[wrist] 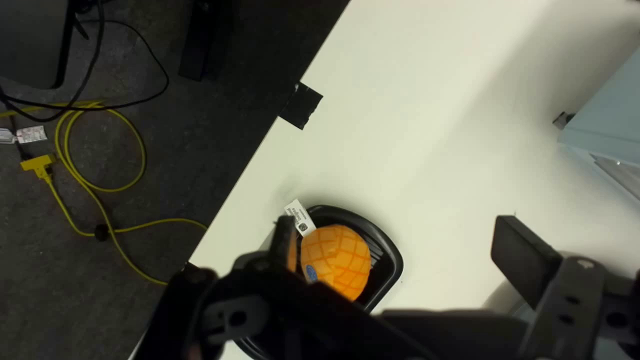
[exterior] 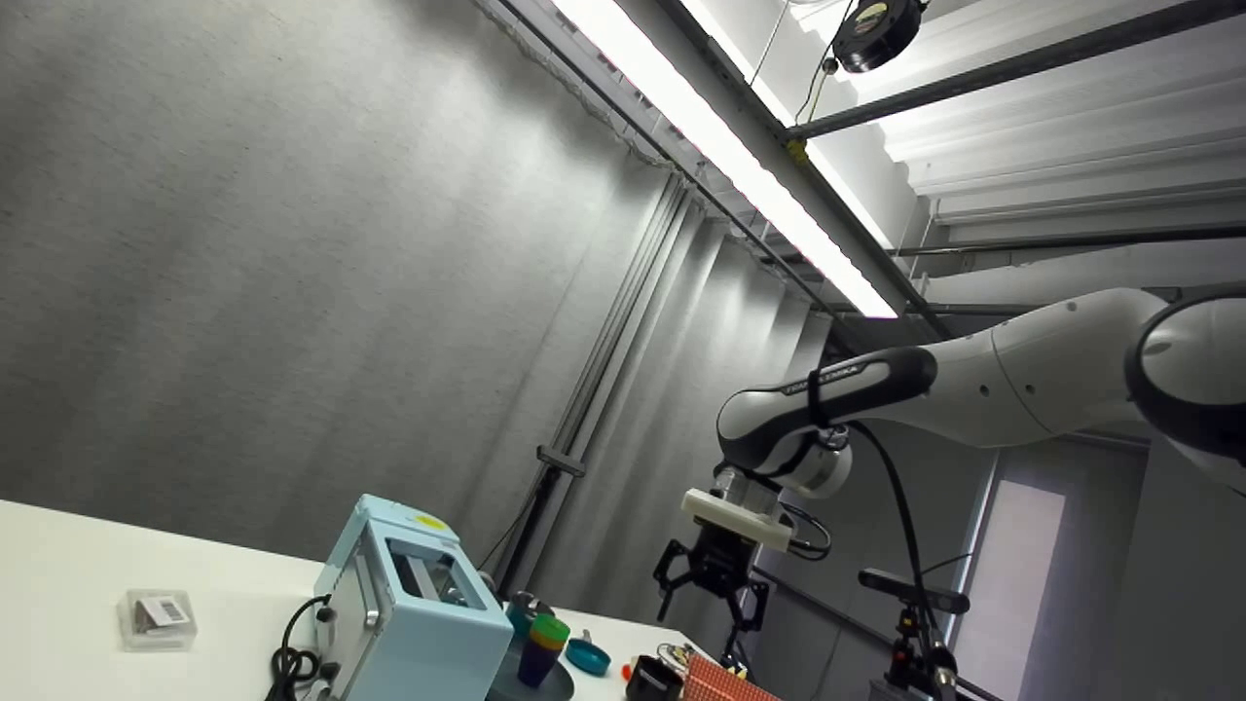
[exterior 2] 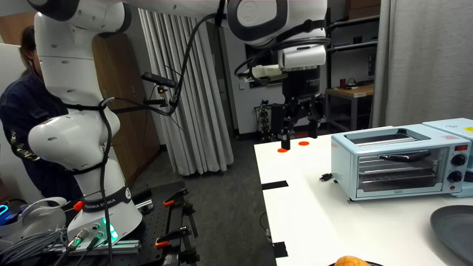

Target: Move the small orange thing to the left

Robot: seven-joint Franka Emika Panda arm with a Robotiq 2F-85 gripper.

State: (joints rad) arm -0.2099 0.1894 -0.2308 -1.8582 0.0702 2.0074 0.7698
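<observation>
A rounded orange thing (wrist: 342, 252) with a grid pattern, a blue sticker and a white tag sits in a black tray (wrist: 395, 260) in the wrist view. Its top shows at the bottom of an exterior view (exterior 2: 351, 261). Two small flat orange discs (exterior 2: 303, 143) (exterior 2: 281, 150) lie near the table's far end in that exterior view; I cannot tell which orange thing is meant. My gripper (wrist: 397, 234) is open and empty above the table, also seen in both exterior views (exterior: 697, 633) (exterior 2: 299, 141). Its left finger and linkage hide part of the gridded thing and tray.
A light blue toaster oven (exterior 2: 399, 162) stands on the white table (exterior 2: 306, 221). A grey plate (exterior 2: 456, 231), stacked cups (exterior: 542, 650), a teal pan (exterior: 588, 656), a black mug (exterior: 654, 680) and a red cloth (exterior: 720, 684) are nearby. Black tape (wrist: 301, 106) marks the edge.
</observation>
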